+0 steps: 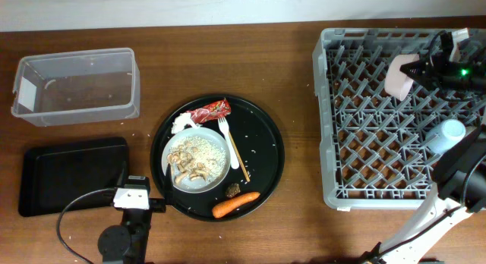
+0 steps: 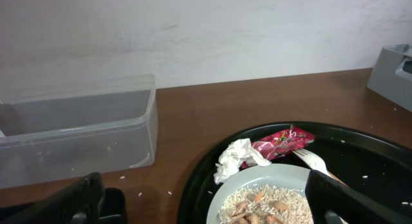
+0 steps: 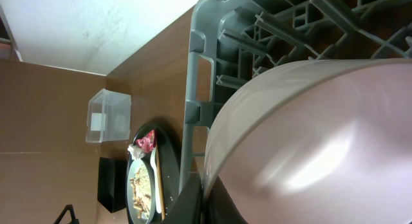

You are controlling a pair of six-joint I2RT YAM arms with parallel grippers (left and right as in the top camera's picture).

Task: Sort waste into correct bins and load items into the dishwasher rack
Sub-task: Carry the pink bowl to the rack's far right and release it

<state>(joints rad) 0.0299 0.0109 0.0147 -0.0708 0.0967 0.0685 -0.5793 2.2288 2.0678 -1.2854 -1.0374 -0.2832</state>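
My right gripper (image 1: 420,69) is shut on the rim of the pinkish-white bowl (image 1: 399,75), which is tilted on edge over the back of the grey dishwasher rack (image 1: 342,127). The bowl fills the lower right of the right wrist view (image 3: 322,134), with my finger on its rim (image 3: 215,198). A light blue cup (image 1: 447,134) sits in the rack. The plate of rice (image 1: 199,161), red wrapper (image 1: 210,111), tissue (image 1: 181,123), fork (image 1: 227,139), chopsticks (image 1: 239,159), carrot (image 1: 235,205) and dark lump (image 1: 232,190) lie on the round black tray (image 1: 266,143). My left gripper (image 1: 148,190) is open and empty at the tray's left edge, with the plate (image 2: 270,198) just ahead. The small white cup is out of view.
The clear tub (image 1: 76,86) stands at the back left and the flat black tray (image 1: 72,175) in front of it. Rice grains are scattered on the wooden table. A wall runs behind the table.
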